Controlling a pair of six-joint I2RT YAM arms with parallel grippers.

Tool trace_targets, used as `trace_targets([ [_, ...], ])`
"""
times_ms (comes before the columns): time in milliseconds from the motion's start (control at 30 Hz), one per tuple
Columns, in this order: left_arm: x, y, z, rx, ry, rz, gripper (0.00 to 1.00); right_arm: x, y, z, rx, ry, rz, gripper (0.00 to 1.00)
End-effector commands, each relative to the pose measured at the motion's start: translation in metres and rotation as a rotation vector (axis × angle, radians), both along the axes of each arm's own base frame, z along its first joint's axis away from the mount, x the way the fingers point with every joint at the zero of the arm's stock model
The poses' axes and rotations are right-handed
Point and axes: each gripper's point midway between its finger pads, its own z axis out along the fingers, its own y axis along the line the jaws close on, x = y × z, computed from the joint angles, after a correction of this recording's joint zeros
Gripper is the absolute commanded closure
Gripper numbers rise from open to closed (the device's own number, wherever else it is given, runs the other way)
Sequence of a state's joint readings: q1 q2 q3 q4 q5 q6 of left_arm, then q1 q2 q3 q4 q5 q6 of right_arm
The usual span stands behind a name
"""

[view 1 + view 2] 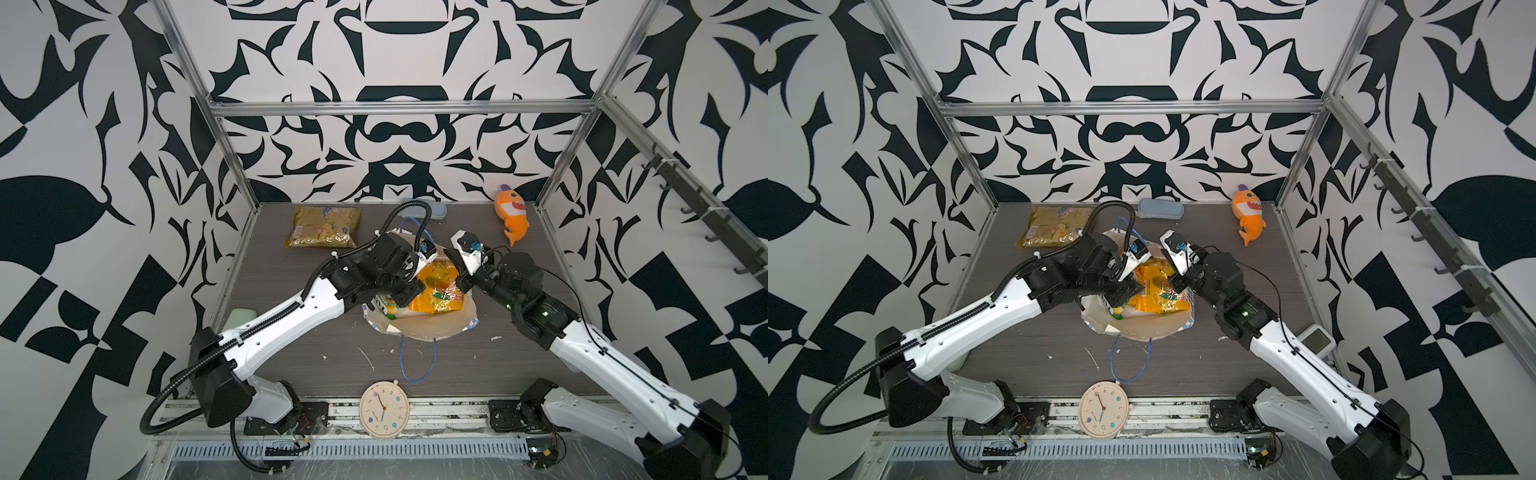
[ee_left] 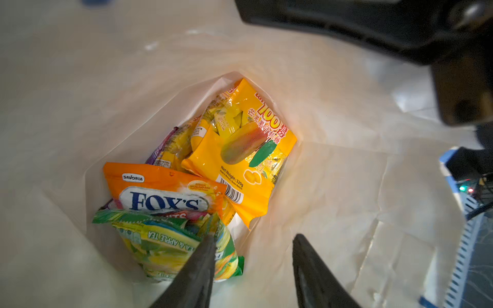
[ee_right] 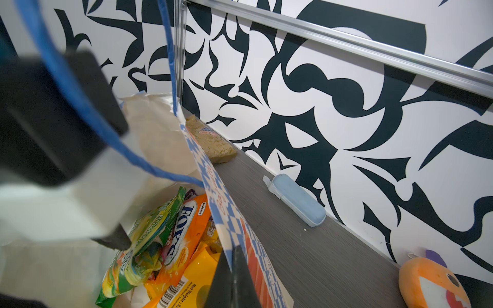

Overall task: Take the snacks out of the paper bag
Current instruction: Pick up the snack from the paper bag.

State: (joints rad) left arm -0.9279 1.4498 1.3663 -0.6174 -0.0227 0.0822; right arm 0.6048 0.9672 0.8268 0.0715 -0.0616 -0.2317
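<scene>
Progress: early. Gold pkt (image 1: 322, 227) on table (image 1: 291, 340), near paper bag (image 1: 432, 326); mango pkt (image 2: 240, 160), FOX'S pkt (image 2: 162, 192), green pkt (image 2: 165, 245), purple pkt (image 2: 157, 152) inside. Left gripper (image 2: 254, 237) in bag, jaws apart over green pkt; right gripper (image 3: 233, 256) clamped on bag rim.

**Black-and-white walls (image 1: 399, 54) around a grey tabletop (image 1: 478, 365)**

Bold black shapes on white cover the back and both sides of the booth, curling and pointed like cut paper. A silver aluminium frame (image 1: 399, 109) runs across the back and down the corners. The tabletop is dark grey with a fine wood grain, marked by a few white flecks (image 1: 368, 358). A dark hook rail (image 1: 1428, 226) slants along the right side. A slotted grey strip (image 1: 353, 451) edges the front. The light is soft and even
</scene>
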Motion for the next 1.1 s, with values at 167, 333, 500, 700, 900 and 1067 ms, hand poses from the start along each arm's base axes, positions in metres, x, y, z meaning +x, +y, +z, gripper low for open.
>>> trace_targets([
  [167, 0.022, 0.007, -0.019, 0.070, 0.002, 0.144, 0.42, -0.008, -0.002, 0.038, 0.084, -0.110, 0.003, 1.00],
  [333, 0.033, 0.020, -0.050, 0.156, 0.058, 0.290, 0.38, -0.006, -0.002, 0.040, 0.088, -0.117, 0.002, 1.00],
  [500, 0.046, 0.030, -0.050, 0.180, 0.051, 0.410, 0.38, -0.001, 0.003, 0.037, 0.068, -0.108, 0.008, 1.00],
  [700, 0.049, 0.030, -0.060, 0.183, 0.110, 0.467, 0.44, -0.001, 0.000, 0.040, 0.074, -0.129, -0.006, 1.00],
  [900, 0.053, 0.031, -0.067, 0.173, 0.125, 0.498, 0.50, -0.002, -0.001, 0.038, 0.066, -0.121, -0.008, 1.00],
  [1067, 0.056, 0.033, -0.074, 0.203, 0.133, 0.513, 0.39, -0.003, 0.000, 0.039, 0.064, -0.120, -0.005, 1.00],
])
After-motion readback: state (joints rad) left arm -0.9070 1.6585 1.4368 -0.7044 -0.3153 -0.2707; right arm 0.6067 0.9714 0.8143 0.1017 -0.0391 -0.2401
